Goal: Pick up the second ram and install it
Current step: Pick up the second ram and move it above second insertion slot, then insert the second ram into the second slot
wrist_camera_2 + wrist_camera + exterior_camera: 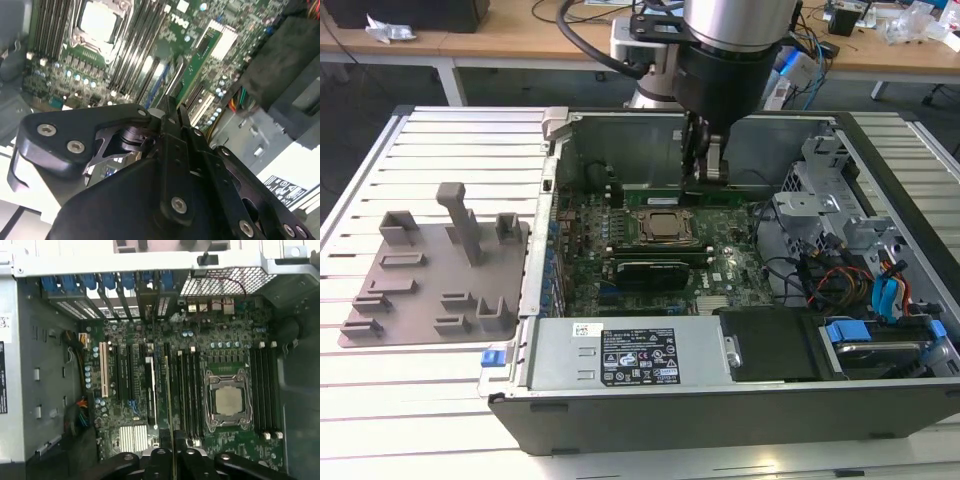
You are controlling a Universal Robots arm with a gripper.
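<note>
One ram in one tool

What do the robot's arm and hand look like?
The arm is a thick silver cylinder ending in a black wrist section, with a black cable looping beside it. The hand is black and angular, with silver screw heads and two slim, flat fingers.

We see our arm at the upper middle of the exterior view, its silver and black wrist pointing straight down. The gripper hangs below it, just above the frame's centre, with two dark fingers drawn close, pinching the second ram by its upper edge. In both wrist views we see those black fingers pressed against the thin stick.
</note>
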